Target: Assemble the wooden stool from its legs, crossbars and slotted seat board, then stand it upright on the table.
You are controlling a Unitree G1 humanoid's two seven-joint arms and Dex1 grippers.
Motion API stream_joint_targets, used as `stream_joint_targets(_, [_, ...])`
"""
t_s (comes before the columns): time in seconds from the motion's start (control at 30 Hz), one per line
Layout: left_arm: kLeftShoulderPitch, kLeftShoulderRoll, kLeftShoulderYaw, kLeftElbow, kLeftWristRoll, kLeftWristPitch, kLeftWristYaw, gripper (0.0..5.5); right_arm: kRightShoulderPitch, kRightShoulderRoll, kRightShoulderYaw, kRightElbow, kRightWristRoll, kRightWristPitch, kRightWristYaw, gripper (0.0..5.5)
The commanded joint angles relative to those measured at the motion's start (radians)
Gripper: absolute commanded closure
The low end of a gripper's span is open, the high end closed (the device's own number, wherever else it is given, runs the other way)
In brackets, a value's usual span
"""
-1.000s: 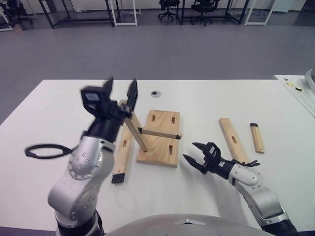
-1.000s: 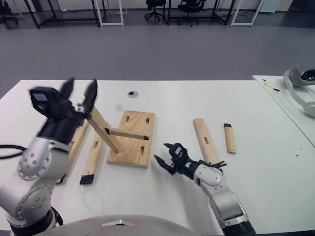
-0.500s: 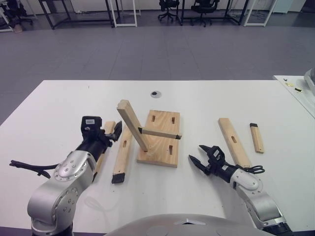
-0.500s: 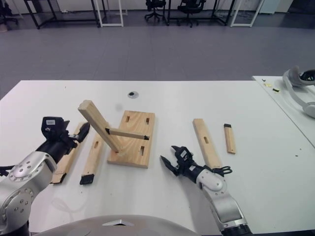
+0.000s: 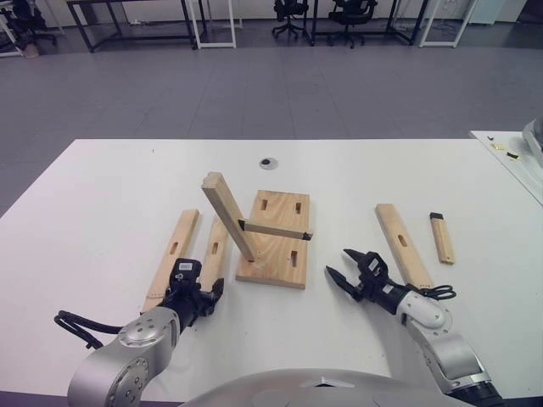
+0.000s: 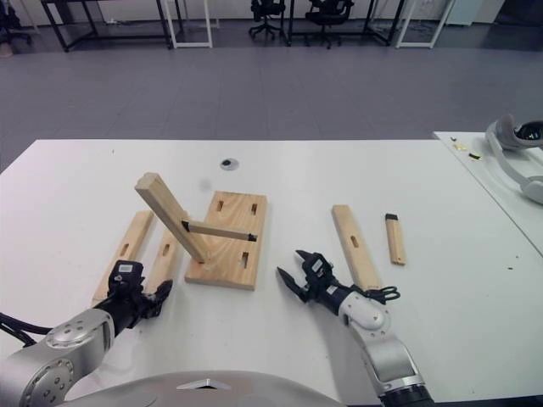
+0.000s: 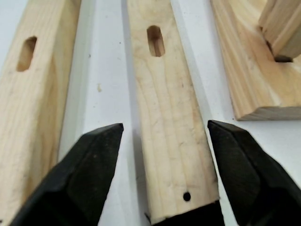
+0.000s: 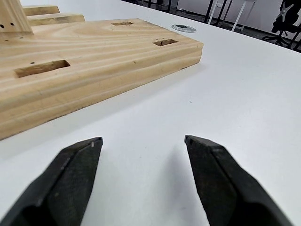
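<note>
Stool parts are lying spread over the white table (image 5: 110,195), with the job only partly under way. The seat board (image 5: 284,216) is lying flat in the middle, slots facing up, presumably so the legs can be pushed down into it. One fitted leg (image 5: 225,208) is sitting in a near slot, leaning away to the left rather than standing square (it probably needs seating properly). A fitted crossbar (image 5: 273,230) is running from it across the board.

The left gripper (image 7: 164,126) is sitting low at the table's near edge, its fingers spread wide on either side of the black-capped end of a loose leg (image 7: 167,141), not touching it; I take it as lining up for a pick. The right gripper (image 5: 338,262) is also gaping wide and holding nothing, resting just beside the board's near right corner.

Counting: one seat board with four slots; four legs, being the fitted one, two side by side on the left (the outer leg (image 5: 172,259) untouched) and a right-hand leg (image 5: 401,242); two crossbars, one fitted and a loose crossbar (image 5: 442,237) far right.
</note>
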Motion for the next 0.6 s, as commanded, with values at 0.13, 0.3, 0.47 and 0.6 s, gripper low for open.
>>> stream_joint_targets(0.13, [0.015, 0.017, -0.024, 0.078, 0.081, -0.065, -0.044, 3.34, -0.003, 0.013, 0.014, 0.040, -0.028, 0.038, -0.016, 2.24])
stream_joint_targets(0.3, [-0.066, 0.005, 0.065, 0.134, 0.068, -0.191, -0.107, 3.42, -0.052, 0.005, -0.060, 0.018, -0.003, 0.043, -0.046, 2.24])
stream_joint_targets(0.47, [-0.478, 0.145, 0.274, 0.244, 0.005, -0.346, -0.246, 3.42, -0.345, -0.026, -0.373, -0.054, 0.255, 0.192, -0.134, 2.24])
stream_joint_targets(0.6, [-0.798, 0.267, 0.221, 0.401, 0.007, -0.508, -0.460, 3.42, -0.770, -0.004, -0.455, -0.152, 0.636, 0.442, -0.188, 2.24])
